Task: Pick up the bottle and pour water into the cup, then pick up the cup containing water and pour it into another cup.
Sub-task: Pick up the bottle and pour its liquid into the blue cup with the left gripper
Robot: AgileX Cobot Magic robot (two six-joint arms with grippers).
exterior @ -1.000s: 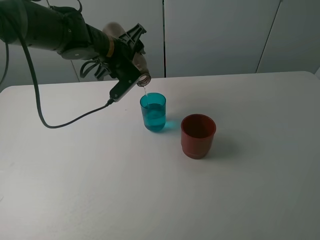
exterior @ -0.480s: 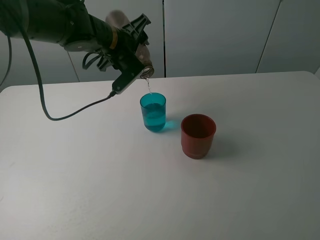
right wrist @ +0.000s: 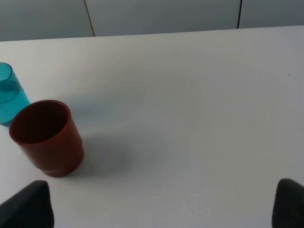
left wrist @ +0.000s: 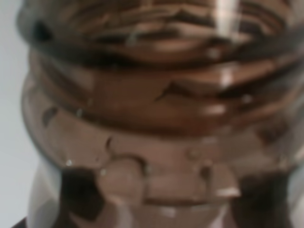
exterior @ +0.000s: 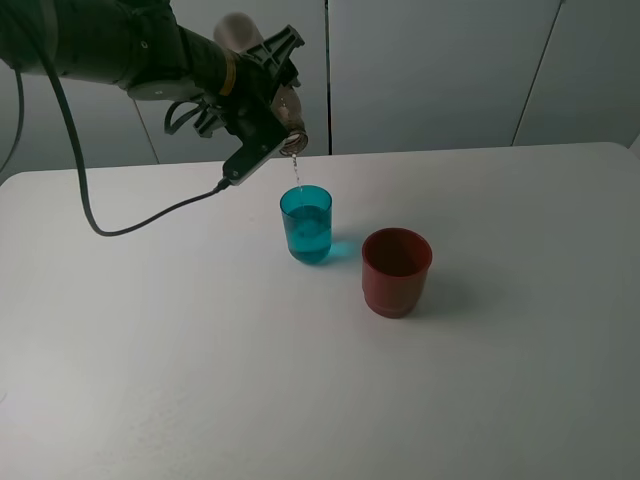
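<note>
High cam: left gripper [exterior: 265, 100] is clamping the bottle [exterior: 291, 143], fingers closed on its body, bottle tipped mouth-down. A thin stream [exterior: 296, 172] is falling into the teal cup [exterior: 306, 225], which is standing mid-table [exterior: 200, 380], nearer the far edge. The red cup [exterior: 396, 272] is sitting just beside it, toward the right and front edges, apart.

Left wrist: the bottle neck [left wrist: 156, 109] is filling the view, droplets inside; fingers not showing here.

Right wrist: right gripper [right wrist: 156, 213] is hanging wide open, holding nothing, with the red cup [right wrist: 45, 137] and teal cup [right wrist: 9, 95] ahead.

Risks, as I'm reading it: the mouth is pouring from well above the rim, so any wrist drift is putting water on the table. The teal cup is looking fairly full, so overpouring means slop at pickup. With 2 cups this close, a finger could be clipping the red one.
</note>
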